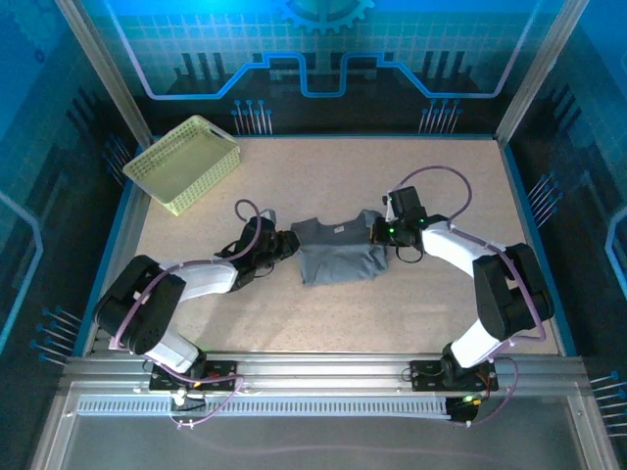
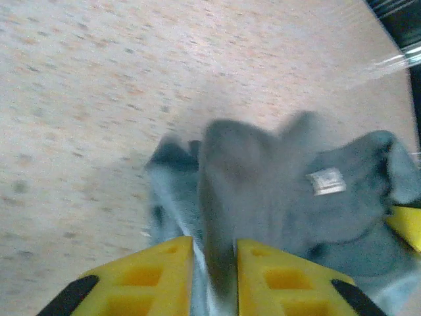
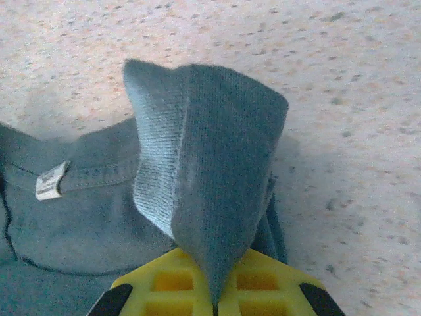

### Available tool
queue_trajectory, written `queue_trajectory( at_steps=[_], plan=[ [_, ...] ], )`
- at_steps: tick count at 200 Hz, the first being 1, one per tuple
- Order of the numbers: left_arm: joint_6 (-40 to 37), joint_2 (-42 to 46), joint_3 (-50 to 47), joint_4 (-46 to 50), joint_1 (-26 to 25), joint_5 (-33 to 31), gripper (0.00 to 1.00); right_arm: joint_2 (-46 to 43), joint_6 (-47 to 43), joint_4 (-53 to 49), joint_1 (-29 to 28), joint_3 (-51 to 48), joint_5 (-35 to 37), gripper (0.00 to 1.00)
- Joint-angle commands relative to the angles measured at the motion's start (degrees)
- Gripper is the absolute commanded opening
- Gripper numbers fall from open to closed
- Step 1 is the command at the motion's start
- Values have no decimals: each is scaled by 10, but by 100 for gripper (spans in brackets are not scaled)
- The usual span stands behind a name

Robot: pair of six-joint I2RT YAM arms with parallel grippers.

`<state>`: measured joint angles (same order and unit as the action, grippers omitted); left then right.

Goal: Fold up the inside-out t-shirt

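Note:
The inside-out t-shirt [image 1: 338, 253], dark slate-grey, lies spread out and only partly folded in the middle of the table. My left gripper [image 1: 289, 245] is at its left edge. In the left wrist view its yellow fingers [image 2: 158, 276] stand slightly apart, and a raised ridge of the t-shirt [image 2: 276, 191] runs loosely through the gap at my left gripper [image 2: 215, 253]. My right gripper [image 1: 377, 233] is at the shirt's upper right corner. It [image 3: 215, 289] is shut on a peaked fold of the t-shirt [image 3: 210, 164]. A white label [image 3: 51, 181] shows at the collar.
A pale yellow-green lattice basket [image 1: 183, 163] stands at the back left corner of the speckled table [image 1: 441, 176]. Raised blue rims border the table on the left, right and far sides. Both arms reach inward from the near edge.

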<state>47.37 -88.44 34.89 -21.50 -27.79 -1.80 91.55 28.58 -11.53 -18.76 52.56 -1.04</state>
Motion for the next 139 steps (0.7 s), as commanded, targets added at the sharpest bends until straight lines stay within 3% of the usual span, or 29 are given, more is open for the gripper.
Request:
queue_trajectory(
  at_steps=[1,24,46,66,98,139],
  plan=[
    [9,-4,20,51,19,-11,35,0,-1,-31,4,30,57,17],
    [0,27,37,117,34,-40,36,-18,-14,-55,3,42,71,55],
    [-26,66,62,175,22,-65,40,-37,-18,-103,3,59,127,73],
    [-52,82,90,197,-16,-72,44,-62,-24,-120,2,63,142,74],
    [-53,50,128,185,-78,-62,46,-75,-14,-96,-28,54,50,69],
    [-6,-39,127,135,-91,-34,46,-32,52,-57,-59,11,33,67]
  ],
)
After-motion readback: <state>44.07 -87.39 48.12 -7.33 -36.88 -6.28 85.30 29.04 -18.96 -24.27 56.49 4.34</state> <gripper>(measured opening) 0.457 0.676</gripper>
